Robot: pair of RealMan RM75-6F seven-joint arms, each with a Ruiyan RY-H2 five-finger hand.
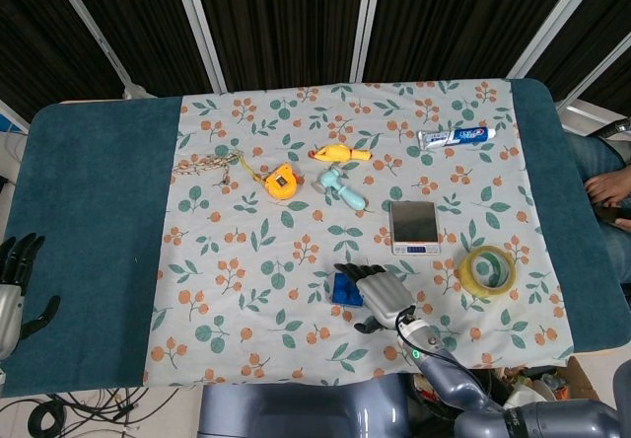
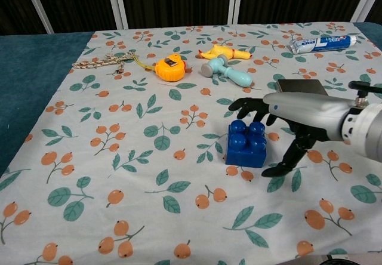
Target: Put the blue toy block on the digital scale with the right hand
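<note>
The blue toy block [image 2: 246,144] sits on the flowered cloth near the table's front; in the head view the blue toy block [image 1: 344,288] is partly covered by my hand. My right hand [image 2: 286,119] hovers just right of and above it, fingers spread over its top and thumb reaching down beside it, holding nothing; the same right hand [image 1: 378,295] shows in the head view. The silver digital scale [image 1: 414,226] lies behind and to the right of the block, and the scale [image 2: 299,87] is partly hidden in the chest view. My left hand [image 1: 14,285] rests apart at the table's left edge.
A yellow tape roll [image 1: 486,270] lies right of the scale. Further back are a toothpaste tube [image 1: 455,137], a light blue toy hammer [image 1: 340,189], a yellow duck [image 1: 338,154], an orange tape measure [image 1: 283,180] and a rope [image 1: 202,169].
</note>
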